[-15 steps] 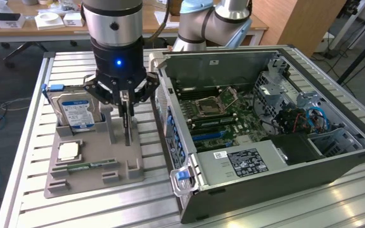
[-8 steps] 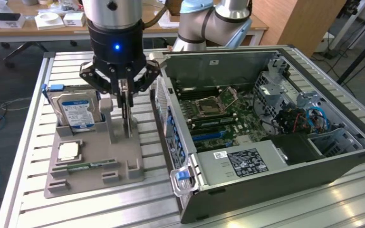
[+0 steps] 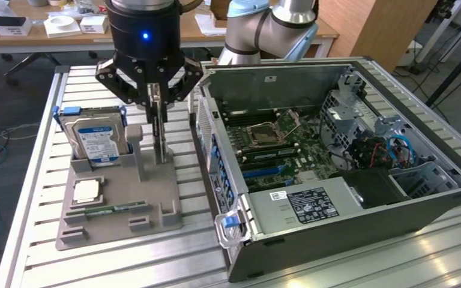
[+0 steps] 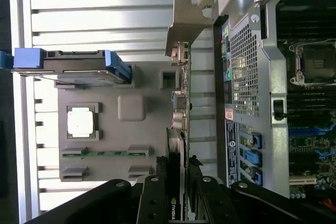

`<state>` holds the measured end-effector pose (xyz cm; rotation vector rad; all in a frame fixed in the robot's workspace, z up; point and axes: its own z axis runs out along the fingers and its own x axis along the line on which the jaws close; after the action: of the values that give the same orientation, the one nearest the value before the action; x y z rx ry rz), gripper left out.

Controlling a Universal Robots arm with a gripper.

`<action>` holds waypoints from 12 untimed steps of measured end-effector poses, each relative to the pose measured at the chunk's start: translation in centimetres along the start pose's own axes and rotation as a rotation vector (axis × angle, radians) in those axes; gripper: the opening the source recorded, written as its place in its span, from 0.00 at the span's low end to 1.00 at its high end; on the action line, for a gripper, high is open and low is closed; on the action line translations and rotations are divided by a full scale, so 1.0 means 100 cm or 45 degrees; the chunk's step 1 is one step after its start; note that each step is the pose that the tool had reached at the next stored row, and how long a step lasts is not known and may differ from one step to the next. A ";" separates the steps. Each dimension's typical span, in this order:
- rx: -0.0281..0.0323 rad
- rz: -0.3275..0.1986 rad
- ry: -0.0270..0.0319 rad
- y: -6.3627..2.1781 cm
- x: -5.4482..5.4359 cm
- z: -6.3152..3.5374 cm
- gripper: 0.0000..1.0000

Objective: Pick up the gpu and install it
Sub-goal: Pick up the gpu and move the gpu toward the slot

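Note:
The gpu (image 3: 161, 135) is a thin dark card seen edge-on, hanging upright below my gripper (image 3: 156, 99), which is shut on its upper edge. Its lower end is down at the grey parts tray (image 3: 110, 225); I cannot tell whether it still touches the tray. In the wrist view the gpu (image 4: 179, 109) runs as a narrow strip away from the gripper (image 4: 177, 179), with its silver bracket (image 4: 187, 20) at the far end. The open computer case (image 3: 335, 198) lies on the exterior view's right of the gripper, its motherboard (image 3: 283, 141) exposed with a blue slot (image 3: 266, 172).
On the tray stand a silver hard drive (image 3: 98, 141) in blue rails, a processor chip (image 3: 86, 191) and a slim green memory stick (image 3: 106, 210). The case's rear wall (image 4: 247, 77) stands close beside the card. All rests on a slatted aluminium table (image 3: 38, 180).

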<state>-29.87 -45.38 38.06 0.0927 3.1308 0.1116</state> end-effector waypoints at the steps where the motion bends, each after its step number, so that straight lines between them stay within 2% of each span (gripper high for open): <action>1: -0.0019 0.000 -0.0001 0.0002 0.000 -0.0028 0.26; 12: -0.0180 -0.001 -0.0009 0.0026 0.000 -0.0368 0.26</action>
<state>-29.87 -45.38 41.75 0.0916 3.1288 0.1335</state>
